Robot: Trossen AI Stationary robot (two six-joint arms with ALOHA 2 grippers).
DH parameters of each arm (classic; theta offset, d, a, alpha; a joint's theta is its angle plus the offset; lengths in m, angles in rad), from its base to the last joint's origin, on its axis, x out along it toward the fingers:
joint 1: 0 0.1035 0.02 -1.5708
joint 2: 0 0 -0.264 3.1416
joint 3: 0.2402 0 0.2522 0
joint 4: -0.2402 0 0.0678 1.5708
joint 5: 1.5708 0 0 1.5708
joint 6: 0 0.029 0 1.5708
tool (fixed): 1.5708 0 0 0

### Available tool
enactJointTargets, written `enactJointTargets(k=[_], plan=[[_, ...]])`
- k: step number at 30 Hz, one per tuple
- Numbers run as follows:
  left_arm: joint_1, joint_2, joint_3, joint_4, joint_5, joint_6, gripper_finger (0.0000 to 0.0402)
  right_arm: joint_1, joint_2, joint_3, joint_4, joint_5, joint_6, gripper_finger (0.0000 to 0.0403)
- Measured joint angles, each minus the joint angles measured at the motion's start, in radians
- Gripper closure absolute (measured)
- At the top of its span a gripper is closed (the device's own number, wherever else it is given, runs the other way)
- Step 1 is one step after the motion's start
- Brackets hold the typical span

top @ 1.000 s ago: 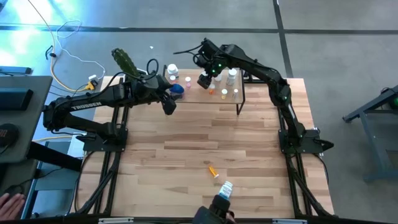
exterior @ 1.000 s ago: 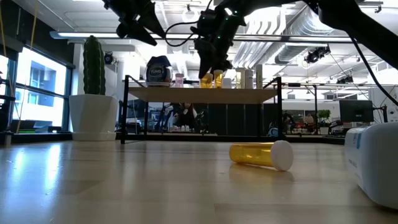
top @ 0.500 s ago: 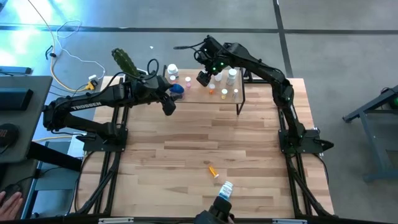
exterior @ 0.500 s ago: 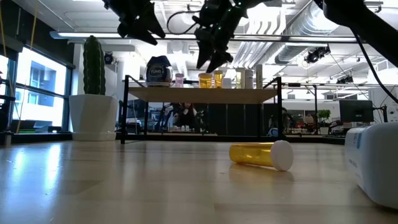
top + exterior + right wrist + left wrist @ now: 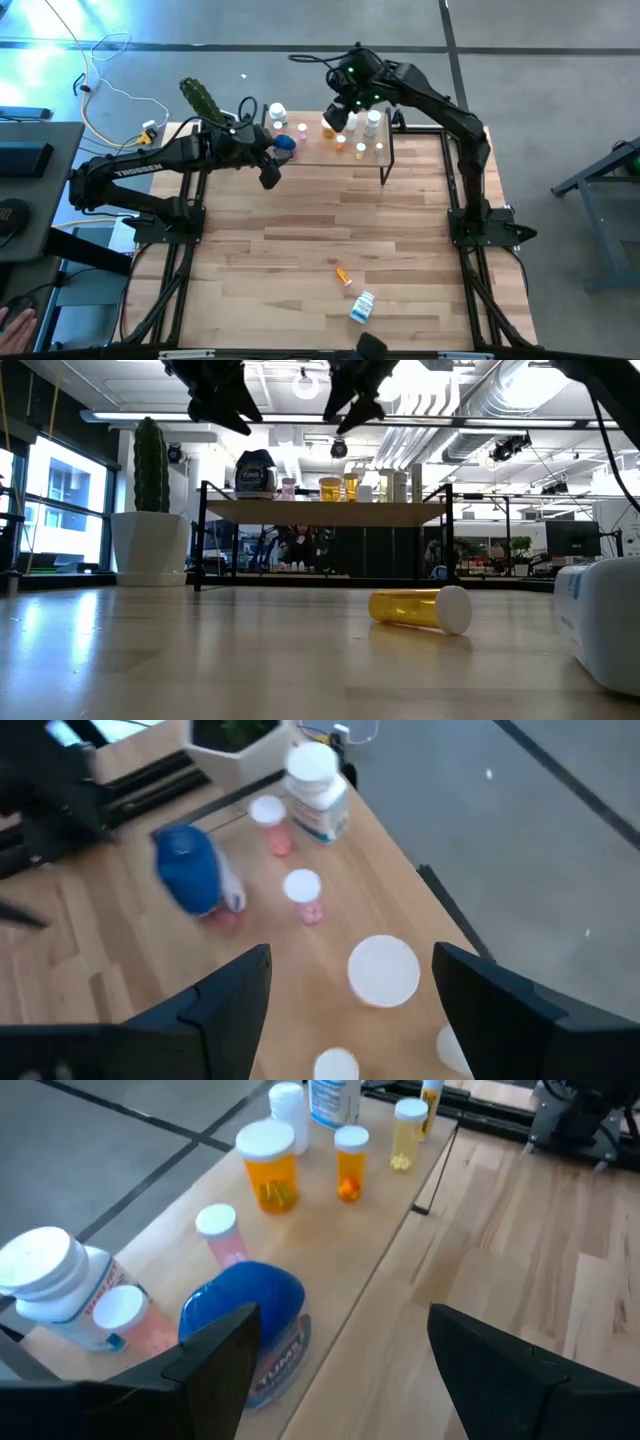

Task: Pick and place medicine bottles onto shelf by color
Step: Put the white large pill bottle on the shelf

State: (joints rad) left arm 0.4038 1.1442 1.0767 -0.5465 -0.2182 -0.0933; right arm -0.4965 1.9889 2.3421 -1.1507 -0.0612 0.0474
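Observation:
The shelf [image 5: 315,153] [image 5: 325,512] stands at the table's far edge and carries several upright medicine bottles: a blue-capped bottle [image 5: 245,1315], a white bottle [image 5: 50,1285], pink vials [image 5: 215,1230], a white-capped orange bottle [image 5: 270,1165] [image 5: 331,488] and smaller orange ones [image 5: 350,1160]. An orange bottle [image 5: 342,274] [image 5: 420,608] lies on its side on the table. A white bottle [image 5: 362,306] lies near the table's near edge. My left gripper [image 5: 269,176] [image 5: 340,1380] hovers open at the shelf's left near corner. My right gripper [image 5: 345,105] [image 5: 365,1020] hangs open high above the shelf's middle.
A white pot with a green cactus [image 5: 200,100] [image 5: 150,510] stands at the far left corner, beside the shelf. Black frame rails run along the table's left and right sides. The wide wooden middle of the table holds only the two lying bottles.
My right gripper has risen from low over the white-capped orange bottle on the shelf to well above it, shifting a little toward the far right. That bottle stays upright on the shelf. A dark shape beside the white bottle at the near edge has drawn back.

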Motion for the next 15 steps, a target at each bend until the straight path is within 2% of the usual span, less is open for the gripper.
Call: enactJointTargets(k=[11,15], plan=[[-0.063,0.000,0.000,-0.034,0.001,-0.062,0.0124,0.064,-0.058,-0.003,-0.168,0.000,-0.090,0.0135],[-0.092,0.000,0.000,-0.034,0.000,-0.064,0.0124,0.098,-0.074,-0.063,-0.187,-0.024,-0.098,0.0135]])
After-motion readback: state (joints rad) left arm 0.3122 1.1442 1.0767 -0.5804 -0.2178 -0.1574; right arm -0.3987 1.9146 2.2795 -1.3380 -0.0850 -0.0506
